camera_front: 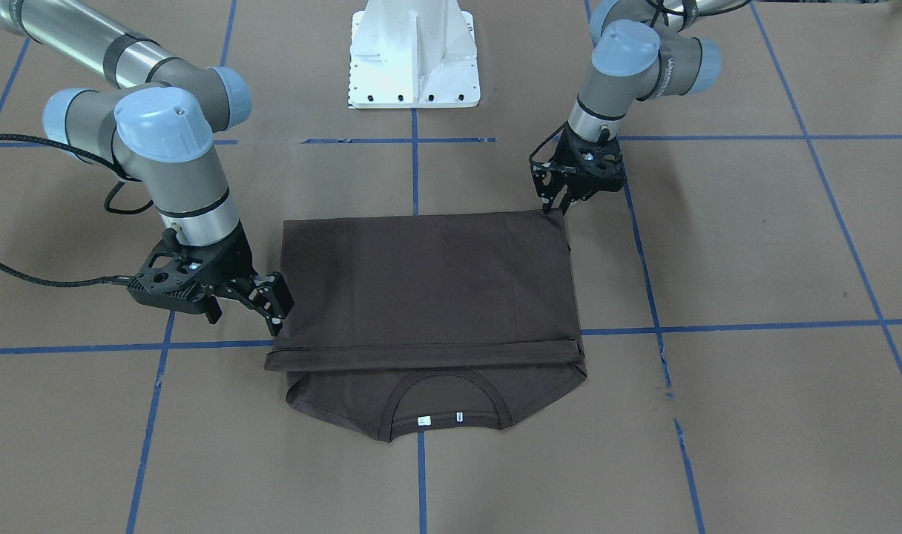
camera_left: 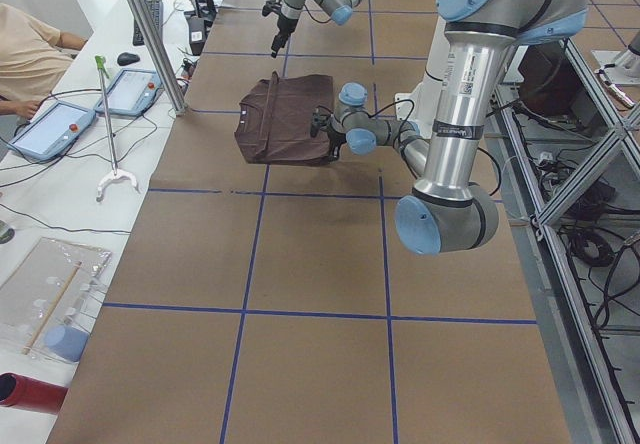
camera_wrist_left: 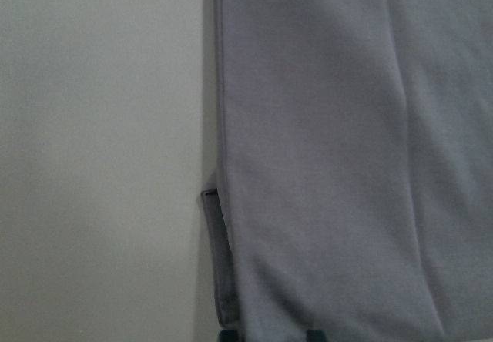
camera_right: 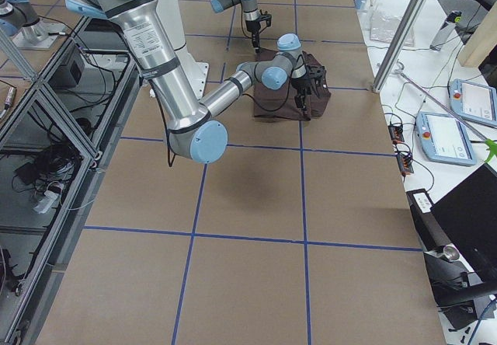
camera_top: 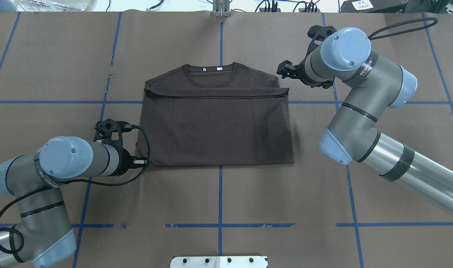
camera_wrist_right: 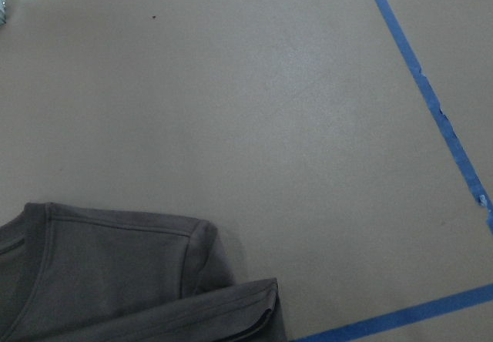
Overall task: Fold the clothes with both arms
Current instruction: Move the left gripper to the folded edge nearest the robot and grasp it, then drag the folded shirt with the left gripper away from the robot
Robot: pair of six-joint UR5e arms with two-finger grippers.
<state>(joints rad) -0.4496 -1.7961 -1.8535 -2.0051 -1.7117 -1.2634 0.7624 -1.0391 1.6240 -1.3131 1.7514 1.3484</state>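
Observation:
The dark brown T-shirt (camera_front: pixel 429 282) lies flat on the table, its lower part folded up so the hem ends just short of the collar (camera_front: pixel 451 389) and its white tags. My left gripper (camera_front: pixel 556 208) points down at the shirt's folded corner nearest the robot base. In the left wrist view its fingertips (camera_wrist_left: pixel 225 335) stand apart over the cloth edge (camera_wrist_left: pixel 223 203), so it is open. My right gripper (camera_front: pixel 277 308) hovers open beside the opposite side of the shirt, at the end of the folded hem, holding nothing. The right wrist view shows mostly bare paper and a corner of the shirt.
Brown paper with blue tape lines (camera_front: pixel 415 170) covers the table. The white pedestal base (camera_front: pixel 414 59) stands behind the shirt. At the far side, off the table, a person sits by tablets (camera_left: pixel 50 129), a red cylinder and cables.

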